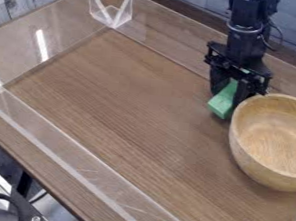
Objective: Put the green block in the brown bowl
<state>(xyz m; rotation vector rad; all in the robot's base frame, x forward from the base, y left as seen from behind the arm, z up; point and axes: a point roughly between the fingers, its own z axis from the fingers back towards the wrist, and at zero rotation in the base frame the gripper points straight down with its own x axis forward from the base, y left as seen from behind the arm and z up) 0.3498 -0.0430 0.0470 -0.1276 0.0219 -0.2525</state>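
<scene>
One arm works this table, and its black gripper (234, 85) points straight down over the green block (224, 101), which is held a little above the wooden tabletop (124, 110) just beside the left rim of the brown bowl (279, 141). The block lies directly under the jaws, not off to either side, and its upper part is hidden between the dark fingers while its lower end pokes out toward the camera. Its long axis seems to run roughly from the far side of the table toward the near side, slightly slanted, so the fingers straddle it across its narrow width. The jaws stand partly apart with the block gripped between them. The block appears to be just above the table, and not in the bowl. As I judge it, the step in hand is the lift, and the move after that is short: shift right over the thick rim, and release. The main risk is clipping that rim, since block and bowl sit so close.
</scene>
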